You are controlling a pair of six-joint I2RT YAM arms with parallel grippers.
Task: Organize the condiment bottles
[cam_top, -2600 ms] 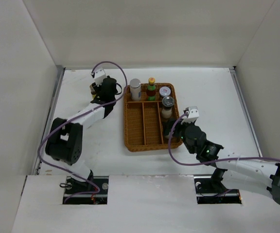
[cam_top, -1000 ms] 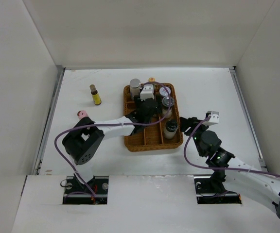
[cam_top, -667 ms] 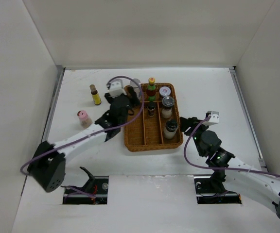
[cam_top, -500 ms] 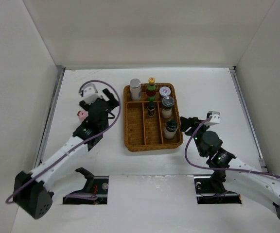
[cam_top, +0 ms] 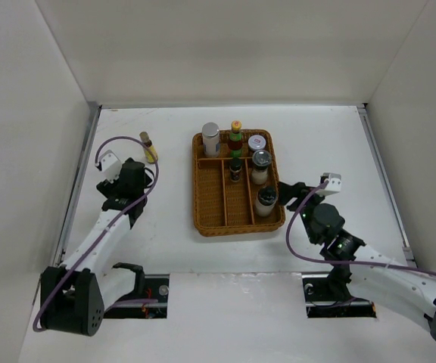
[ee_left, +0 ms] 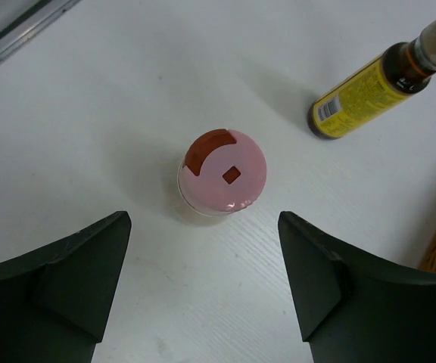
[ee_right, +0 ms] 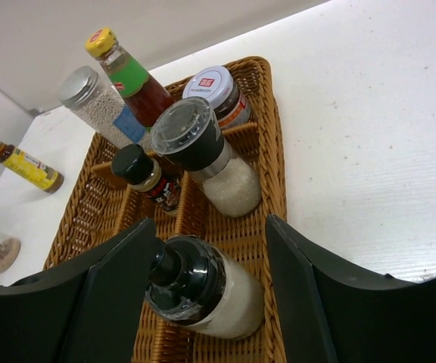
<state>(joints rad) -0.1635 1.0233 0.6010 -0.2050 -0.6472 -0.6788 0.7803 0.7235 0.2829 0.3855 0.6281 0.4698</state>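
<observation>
**Six bottles in the basket, two out on the table**

Since the earliest view, your basket (cam_top: 200,219) has gone from four bottles to six. A small black-capped bottle (ee_right: 146,175) now stands in the middle compartment and a black-topped shaker (ee_right: 195,283) in the right one. A second ago your left arm reached over the basket. It has since swung back towards the table's (cam_top: 324,144) left edge. Your right arm has not shifted in that second and sits at the basket's right rim.

The count comes to eight bottles, one of each kind.
- The basket's far row holds a tall silver-lidded shaker (ee_right: 97,102), a green-red sauce bottle (ee_right: 138,83) and a white-lidded jar (ee_right: 214,91).
- A clear-domed grinder (ee_right: 203,147) stands between the jar and the black-topped shaker.
- The pink-capped shaker (ee_left: 222,172) and the yellow bottle (ee_left: 362,94) stand upright on the bare table, left of the basket and near each other.

Your left claw (ee_left: 203,227) hangs wide open and empty just above the pink-capped shaker, which stands beyond its fingertips and touches neither finger. Your right claw (ee_right: 209,223) is open, with the black-topped shaker beyond its fingertips.
</observation>
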